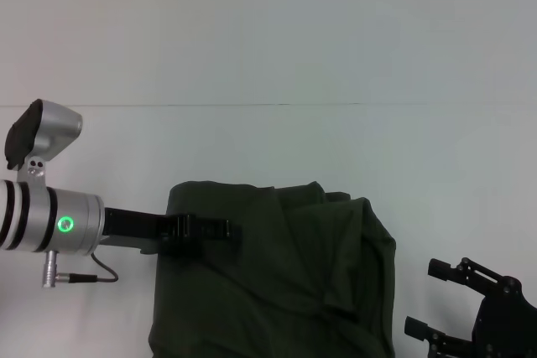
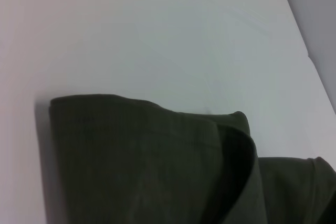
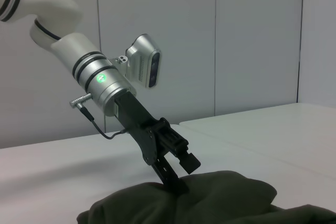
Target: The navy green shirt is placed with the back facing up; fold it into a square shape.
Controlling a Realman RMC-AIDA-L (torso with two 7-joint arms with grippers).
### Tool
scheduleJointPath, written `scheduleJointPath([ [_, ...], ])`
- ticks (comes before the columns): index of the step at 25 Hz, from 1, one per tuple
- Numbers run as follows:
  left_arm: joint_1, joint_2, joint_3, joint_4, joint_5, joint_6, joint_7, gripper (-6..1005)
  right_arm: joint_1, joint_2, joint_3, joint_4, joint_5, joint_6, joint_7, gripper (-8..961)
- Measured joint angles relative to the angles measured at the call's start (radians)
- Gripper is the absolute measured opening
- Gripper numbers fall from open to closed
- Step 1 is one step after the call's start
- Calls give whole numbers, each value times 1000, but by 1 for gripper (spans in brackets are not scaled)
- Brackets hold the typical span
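The navy green shirt [image 1: 285, 282] lies bunched and partly folded on the white table, reaching the near edge of the head view. My left gripper [image 1: 220, 228] reaches in from the left over the shirt's left part. In the right wrist view the left gripper [image 3: 182, 174] is open, its lower finger [image 3: 170, 179] pressing into the fabric [image 3: 226, 198] and its upper finger raised clear. The left wrist view shows only a folded edge of the shirt [image 2: 147, 161]. My right gripper [image 1: 430, 298] hovers open beside the shirt's right edge, apart from it.
The white table [image 1: 268, 56] stretches far beyond the shirt, with a thin seam line [image 1: 252, 106] running across it. A pale panelled wall [image 3: 252, 40] stands behind the table in the right wrist view.
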Motion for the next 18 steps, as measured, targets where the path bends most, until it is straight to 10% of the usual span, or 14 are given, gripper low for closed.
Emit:
scheduleJointPath([
  [18, -16, -39, 15, 5, 1, 4, -3, 934, -2, 3, -1, 0, 0, 2, 0, 876],
])
